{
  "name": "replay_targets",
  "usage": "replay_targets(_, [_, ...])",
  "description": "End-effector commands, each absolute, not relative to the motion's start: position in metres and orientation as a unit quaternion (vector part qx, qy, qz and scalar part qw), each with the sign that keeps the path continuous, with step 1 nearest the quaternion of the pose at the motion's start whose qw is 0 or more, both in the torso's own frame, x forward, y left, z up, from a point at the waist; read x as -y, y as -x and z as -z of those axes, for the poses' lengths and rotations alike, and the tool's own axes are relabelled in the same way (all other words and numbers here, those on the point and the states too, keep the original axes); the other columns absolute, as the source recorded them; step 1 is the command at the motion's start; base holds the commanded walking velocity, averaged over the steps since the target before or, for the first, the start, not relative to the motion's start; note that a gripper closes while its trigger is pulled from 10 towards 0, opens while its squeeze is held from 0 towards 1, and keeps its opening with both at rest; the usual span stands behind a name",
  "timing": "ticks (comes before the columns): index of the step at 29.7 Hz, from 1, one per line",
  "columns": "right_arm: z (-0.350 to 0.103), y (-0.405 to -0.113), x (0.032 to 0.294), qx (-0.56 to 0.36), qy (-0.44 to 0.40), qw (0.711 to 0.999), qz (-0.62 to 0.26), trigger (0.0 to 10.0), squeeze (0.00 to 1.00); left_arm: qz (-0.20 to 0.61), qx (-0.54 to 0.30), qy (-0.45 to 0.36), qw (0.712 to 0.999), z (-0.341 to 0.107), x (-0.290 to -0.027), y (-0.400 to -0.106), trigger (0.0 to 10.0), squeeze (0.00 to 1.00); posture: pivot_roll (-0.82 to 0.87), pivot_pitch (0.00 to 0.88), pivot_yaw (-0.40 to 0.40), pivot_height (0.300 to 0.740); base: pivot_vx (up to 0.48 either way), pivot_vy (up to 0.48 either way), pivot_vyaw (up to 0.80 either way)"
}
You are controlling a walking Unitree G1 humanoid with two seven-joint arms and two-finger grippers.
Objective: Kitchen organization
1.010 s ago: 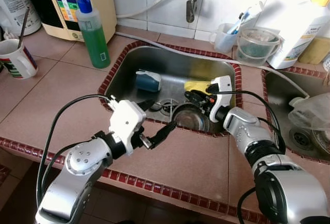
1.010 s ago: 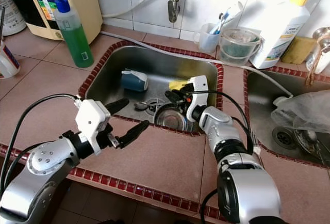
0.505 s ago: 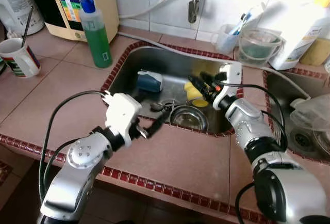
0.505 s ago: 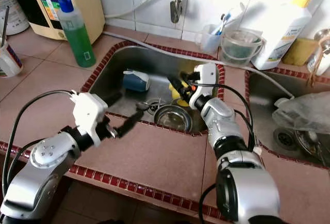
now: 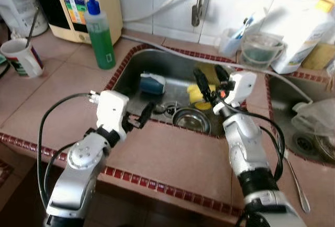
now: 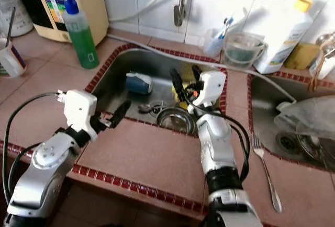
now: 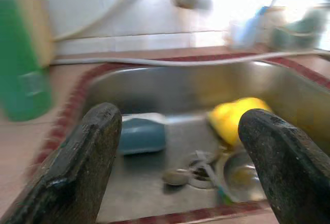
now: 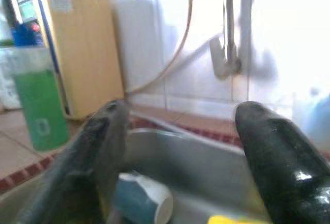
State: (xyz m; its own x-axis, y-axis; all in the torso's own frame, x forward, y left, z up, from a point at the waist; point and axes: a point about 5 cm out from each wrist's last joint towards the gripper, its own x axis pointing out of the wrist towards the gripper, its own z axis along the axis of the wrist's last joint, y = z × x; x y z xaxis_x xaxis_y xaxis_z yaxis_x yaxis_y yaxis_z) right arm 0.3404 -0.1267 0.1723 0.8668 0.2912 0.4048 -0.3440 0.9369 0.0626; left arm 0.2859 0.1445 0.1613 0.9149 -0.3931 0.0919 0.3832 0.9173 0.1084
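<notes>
We are at a pinkish tiled counter with a steel sink (image 5: 131, 72) sunk into it, a green soap bottle (image 5: 99, 33) and a mug (image 5: 20, 58) off to our left, and a second basin (image 6: 267, 93) to our right. Compared with a second ago, our right gripper (image 5: 208, 75) has lifted out of the basin: it was low beside the metal bowl (image 5: 191, 118) and now hangs above the yellow sponge (image 5: 200, 93) with its fingers spread and holding nothing. Our left gripper (image 5: 140, 118) has moved left along the near rim of the sink, also open and empty. The things to tidy remain in the sink: the blue cup (image 5: 152, 82) lying on its side, the sponge, the bowl and small utensils near the drain. A fork (image 6: 266, 172) lies on the counter to our right. We judge that nothing has been picked up yet and that the arms are repositioning.
</notes>
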Motion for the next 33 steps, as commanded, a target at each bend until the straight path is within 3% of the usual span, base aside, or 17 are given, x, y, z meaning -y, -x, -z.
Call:
replay_targets(1, [-0.180,-0.336,0.128,0.221,-0.046,0.962,-0.152,10.0,1.00,0.175,0.062,-0.041,0.982,-0.162,-0.152,-0.289,10.0,0.00,-0.04,0.009,-0.025,0.740,0.000,0.000,0.00])
replay_targets(16, [-0.161,-0.313,0.135,0.200,0.000,0.977,-0.070,10.0,0.98,0.141,0.104,-0.004,0.985,-0.164,-0.165,-0.301,10.0,0.00,-0.07,0.000,0.006,0.740,0.000,0.000,0.00])
replay_targets(17, [-0.161,-0.313,0.135,0.201,-0.001,0.977,-0.067,10.0,0.42,0.138,0.104,-0.005,0.985,-0.162,-0.165,-0.300,10.0,0.00,-0.07,0.000,0.005,0.740,0.000,0.000,0.00])
replay_targets(18, [-0.159,-0.312,0.136,0.200,0.005,0.978,-0.063,10.0,0.00,0.135,0.105,-0.004,0.985,-0.160,-0.165,-0.300,10.0,0.00,-0.07,0.000,0.005,0.740,0.000,0.000,0.00])
replay_targets(25, [-0.152,-0.310,0.138,0.187,0.020,0.981,-0.056,10.0,0.00,0.135,0.106,0.002,0.985,-0.151,-0.163,-0.296,10.0,0.00,-0.07,0.000,0.003,0.740,0.000,0.000,0.00])
replay_targets(33, [-0.152,-0.313,0.134,0.182,0.028,0.980,-0.071,10.0,0.00,0.141,0.115,0.016,0.983,-0.155,-0.164,-0.298,10.0,0.00,-0.06,0.000,-0.007,0.740,0.000,-0.389,0.00])
